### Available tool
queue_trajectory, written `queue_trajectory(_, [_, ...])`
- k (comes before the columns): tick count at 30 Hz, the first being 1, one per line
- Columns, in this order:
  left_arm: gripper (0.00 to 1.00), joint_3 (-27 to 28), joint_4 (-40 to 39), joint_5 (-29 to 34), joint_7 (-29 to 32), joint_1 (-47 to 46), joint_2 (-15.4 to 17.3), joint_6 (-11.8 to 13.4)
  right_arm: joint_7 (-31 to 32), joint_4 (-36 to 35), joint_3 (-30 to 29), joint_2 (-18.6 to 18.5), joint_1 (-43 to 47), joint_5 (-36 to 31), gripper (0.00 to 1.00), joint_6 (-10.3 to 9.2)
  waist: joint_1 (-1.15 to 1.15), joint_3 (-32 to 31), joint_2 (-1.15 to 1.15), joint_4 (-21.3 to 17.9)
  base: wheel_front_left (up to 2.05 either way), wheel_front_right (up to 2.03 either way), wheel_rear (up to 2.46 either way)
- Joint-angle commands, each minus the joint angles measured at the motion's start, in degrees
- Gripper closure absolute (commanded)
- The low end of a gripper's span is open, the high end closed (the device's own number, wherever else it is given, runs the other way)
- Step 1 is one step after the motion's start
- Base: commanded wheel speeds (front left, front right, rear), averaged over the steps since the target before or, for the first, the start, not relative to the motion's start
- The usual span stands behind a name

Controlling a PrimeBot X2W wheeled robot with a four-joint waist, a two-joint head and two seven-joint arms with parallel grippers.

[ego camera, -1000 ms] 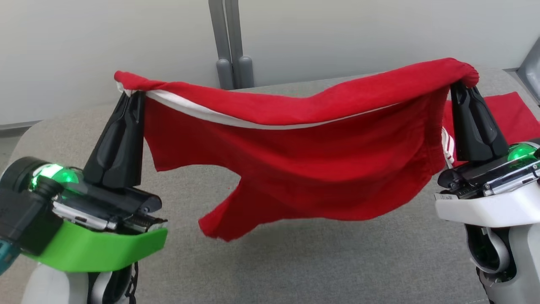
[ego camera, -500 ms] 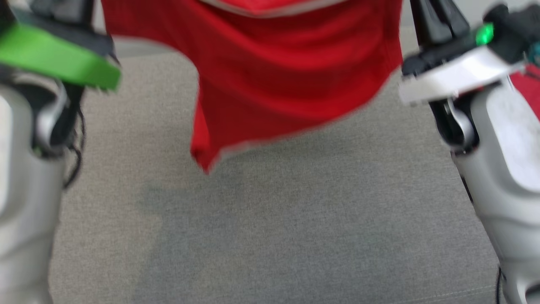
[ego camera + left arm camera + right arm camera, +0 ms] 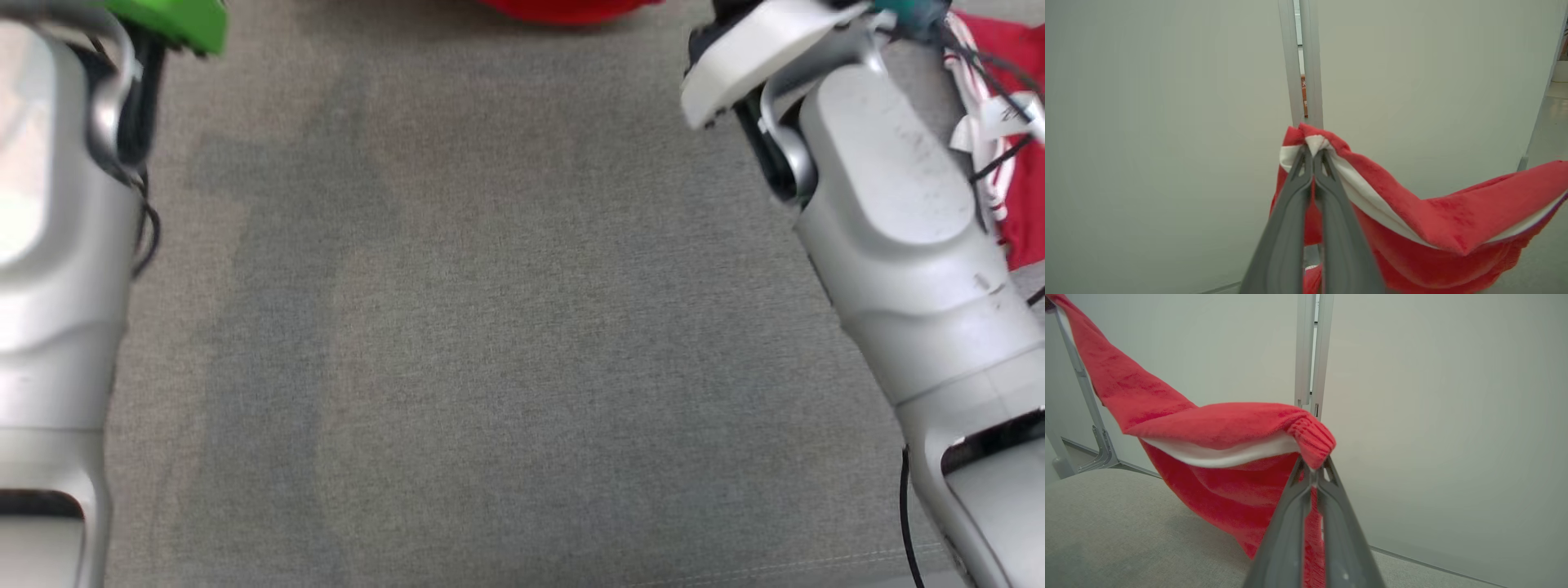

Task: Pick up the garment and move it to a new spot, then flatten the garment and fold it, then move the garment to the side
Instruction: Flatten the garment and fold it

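- Now left fingers and right fingers each clamp a top corner of the red garment, hanging above the tabletop's far edge.
- The robot should lower it evenly, taut.

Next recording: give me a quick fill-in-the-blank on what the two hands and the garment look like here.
1. The left hand is shut on a ____ garment.
2. The right hand pinches another part of it, so the cloth hangs ____ the two hands.
3. A ____ band runs along its upper edge.
Missing words: red; between; white.
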Motion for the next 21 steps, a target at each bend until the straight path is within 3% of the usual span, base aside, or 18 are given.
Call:
queue_trajectory(1, [1.00,-0.81,1.57,-0.74,-1.31,2.23,-0.24,-0.09,-0.21,0.74,0.71,-0.37,2.27,-0.07,1.00,0.00,-0.01,4.30,0.00,1.59,0.00,0.00,0.00])
queue_trajectory(9, [1.00,-2.98,1.51,-6.10,-5.42,11.20,0.96,-0.10,-0.23,-5.80,2.79,-2.34,9.76,2.63,1.00,0.00,-0.01,3.64,0.00,1.15,0.00,0.00,0.00])
queue_trajectory(14, [1.00,-1.45,-5.37,-7.71,-5.76,18.94,1.64,-0.10,-0.24,-12.39,2.75,-4.45,16.44,5.23,1.00,0.00,-0.01,1.20,0.00,1.16,0.00,0.00,0.00])
queue_trajectory(21, [1.00,3.28,-18.66,-7.07,-5.73,33.37,0.09,0.51,-0.24,-19.87,2.60,-6.29,26.93,7.52,1.00,0.00,-0.01,-3.10,0.00,1.91,0.00,0.00,0.00])
